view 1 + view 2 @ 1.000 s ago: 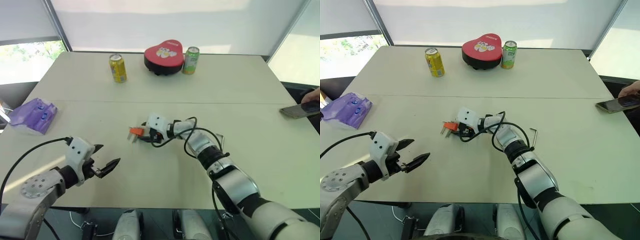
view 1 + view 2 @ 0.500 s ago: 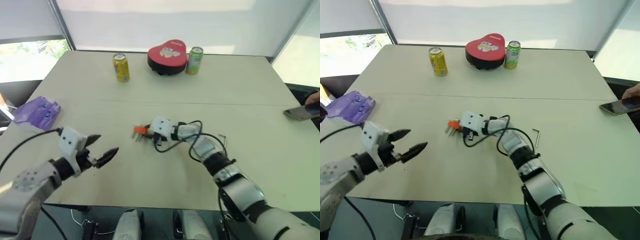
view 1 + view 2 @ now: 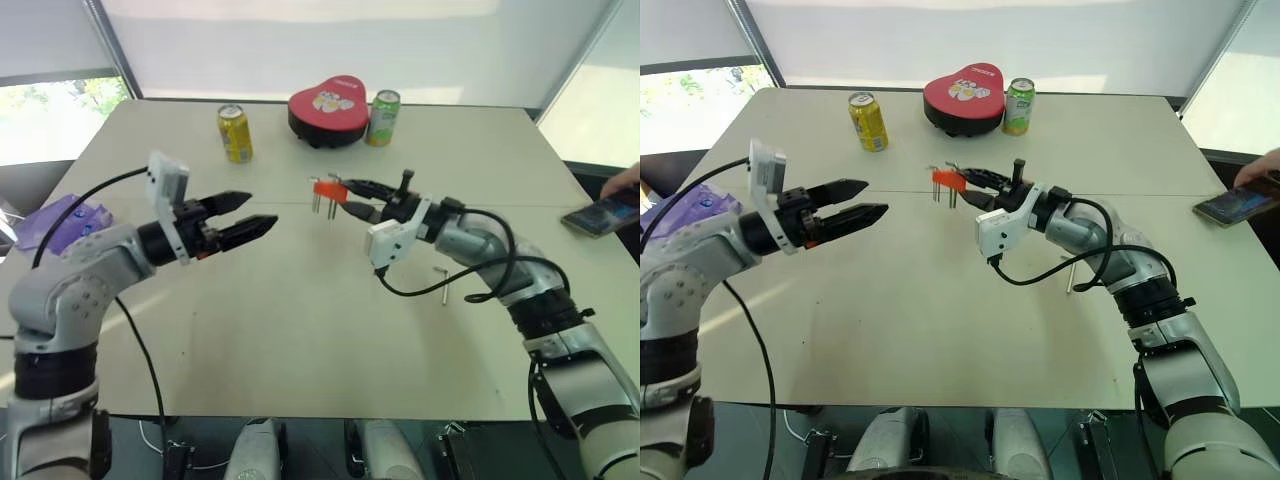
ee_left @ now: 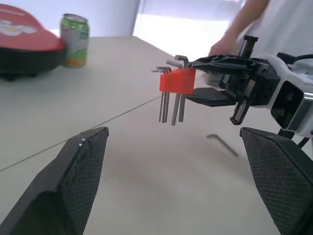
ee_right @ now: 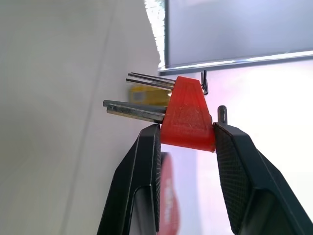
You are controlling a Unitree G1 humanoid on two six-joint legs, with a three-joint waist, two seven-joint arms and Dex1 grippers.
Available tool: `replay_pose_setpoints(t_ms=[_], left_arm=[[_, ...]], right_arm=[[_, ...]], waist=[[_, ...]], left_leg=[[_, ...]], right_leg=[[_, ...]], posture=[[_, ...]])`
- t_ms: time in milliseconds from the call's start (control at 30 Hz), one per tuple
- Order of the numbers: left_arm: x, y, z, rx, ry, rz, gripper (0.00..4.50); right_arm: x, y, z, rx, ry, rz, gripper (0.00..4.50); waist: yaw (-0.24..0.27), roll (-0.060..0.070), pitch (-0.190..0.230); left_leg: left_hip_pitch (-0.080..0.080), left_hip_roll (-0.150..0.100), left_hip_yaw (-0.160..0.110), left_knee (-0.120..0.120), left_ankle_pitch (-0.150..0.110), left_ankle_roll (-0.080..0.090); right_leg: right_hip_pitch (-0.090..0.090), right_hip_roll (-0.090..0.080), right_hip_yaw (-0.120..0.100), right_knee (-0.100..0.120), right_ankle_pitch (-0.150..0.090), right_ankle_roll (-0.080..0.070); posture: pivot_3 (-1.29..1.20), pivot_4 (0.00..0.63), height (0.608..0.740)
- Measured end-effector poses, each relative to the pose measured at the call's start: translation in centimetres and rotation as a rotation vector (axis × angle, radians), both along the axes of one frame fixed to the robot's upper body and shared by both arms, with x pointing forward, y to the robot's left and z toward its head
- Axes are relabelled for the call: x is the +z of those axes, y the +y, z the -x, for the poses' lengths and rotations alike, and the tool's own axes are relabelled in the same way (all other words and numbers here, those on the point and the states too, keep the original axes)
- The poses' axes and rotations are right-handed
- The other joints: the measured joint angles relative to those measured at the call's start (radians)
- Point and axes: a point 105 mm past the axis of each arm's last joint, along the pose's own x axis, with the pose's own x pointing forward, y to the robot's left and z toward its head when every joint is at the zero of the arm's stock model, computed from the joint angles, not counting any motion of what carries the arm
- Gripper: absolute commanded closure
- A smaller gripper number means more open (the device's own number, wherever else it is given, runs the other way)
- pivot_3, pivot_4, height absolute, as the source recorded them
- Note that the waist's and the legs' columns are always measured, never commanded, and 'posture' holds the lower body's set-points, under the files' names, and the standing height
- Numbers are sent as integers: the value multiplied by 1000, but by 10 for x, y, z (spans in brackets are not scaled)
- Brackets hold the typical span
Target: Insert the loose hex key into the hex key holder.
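Left gripper (image 3: pixel 262 218) level above the table (image 3: pixel 300 330), fingers spread wide, nothing between them. Facing it, just apart: hex key holder (image 3: pixel 326 189), clamped in right gripper (image 3: pixel 352 197), its keys hanging down. Loose hex key (image 3: pixel 443 283) flat on table, under right forearm.

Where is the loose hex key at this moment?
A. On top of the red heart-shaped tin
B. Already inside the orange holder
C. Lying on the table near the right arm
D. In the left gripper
C. The loose hex key lies flat on the table beside the right arm, while the right gripper holds only the hex key holder in the air.
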Motion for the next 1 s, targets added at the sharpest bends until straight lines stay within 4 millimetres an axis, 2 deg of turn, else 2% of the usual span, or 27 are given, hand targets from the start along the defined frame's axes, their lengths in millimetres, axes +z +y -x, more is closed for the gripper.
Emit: replay_pose_setpoints(t_ms=[133,233,433,700,767,833,1000], left_arm=[[5,-20,-2,-120,6,11,0],[3,-30,-1,-178,13,8,0],[7,-42,-2,-231,2,21,0],[5,-45,-4,-235,5,31,0],[5,-45,-4,-233,-3,32,543],[4,-46,-5,-227,-10,27,1322],[5,-49,-5,-234,-19,37,3871]], right_arm=[[1,3,18,66,-55,34,3499],[1,4,24,85,-73,50,3499],[4,6,29,95,-92,62,3499],[2,7,31,97,-85,73,3499],[1,7,31,97,-82,75,3499],[1,7,31,97,-83,76,3499],[0,7,31,96,-79,82,3499]], waist=[[3,0,0],[0,-1,1],[3,-1,1],[4,-1,1],[4,-1,1],[5,-1,1],[5,-1,1]], left_leg=[[0,0,0,0,0,0],[0,0,1,0,0,0],[0,0,1,0,0,0],[0,0,0,0,0,0],[0,0,1,1,0,0],[0,0,1,1,0,0],[0,0,1,1,0,0]], right_leg=[[0,0,0,0,0,0],[0,0,0,0,0,0],[0,0,0,0,0,0],[0,0,0,0,0,0],[0,0,0,0,0,0],[0,0,0,0,0,0],[0,0,0,0,0,0]], posture=[[0,150,740],[0,150,740],[0,150,740],[0,150,740],[0,150,740],[0,150,740],[0,150,740]])
